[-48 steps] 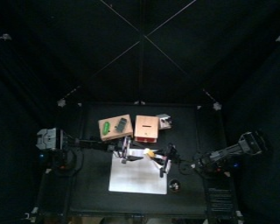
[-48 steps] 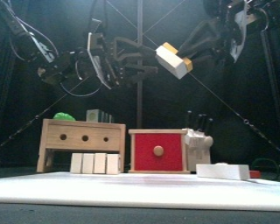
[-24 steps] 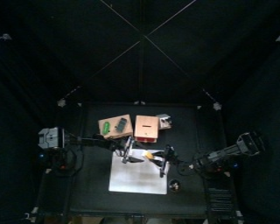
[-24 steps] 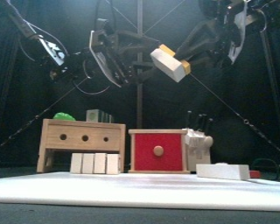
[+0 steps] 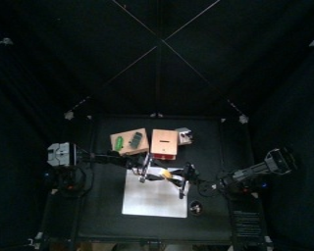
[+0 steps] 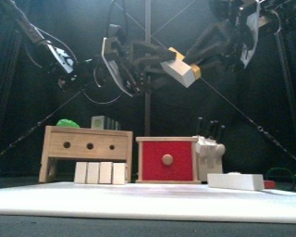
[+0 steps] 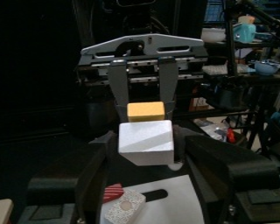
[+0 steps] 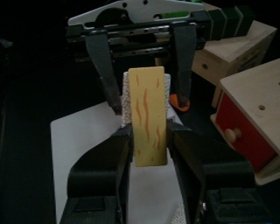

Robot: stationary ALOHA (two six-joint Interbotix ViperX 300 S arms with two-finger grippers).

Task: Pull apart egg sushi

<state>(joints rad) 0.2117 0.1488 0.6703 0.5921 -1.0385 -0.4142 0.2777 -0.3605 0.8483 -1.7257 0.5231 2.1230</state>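
The egg sushi (image 6: 181, 68), a yellow slab on a whitish block, hangs in the air high above the table. My right gripper (image 8: 150, 144) is shut on it, the yellow slab (image 8: 150, 114) standing between its jaws. My left gripper (image 7: 147, 162) faces it from the left; its jaws are open on either side of the whitish part (image 7: 146, 143), not closed on it. In the top view the sushi (image 5: 164, 174) is a small spot over the white mat, between the left gripper (image 5: 148, 175) and the right gripper (image 5: 180, 177).
Below stand a tan wooden box with holes (image 6: 86, 153) with a green item (image 6: 69, 122) on it, a red-fronted box (image 6: 169, 159) and a row of small white blocks (image 6: 99, 172), behind a white mat with a pale flat piece (image 6: 237, 180) on it.
My left gripper has moved right towards the sushi and now has its open jaws around the whitish end. The right gripper has held the sushi nearly still, shifting it slightly left.
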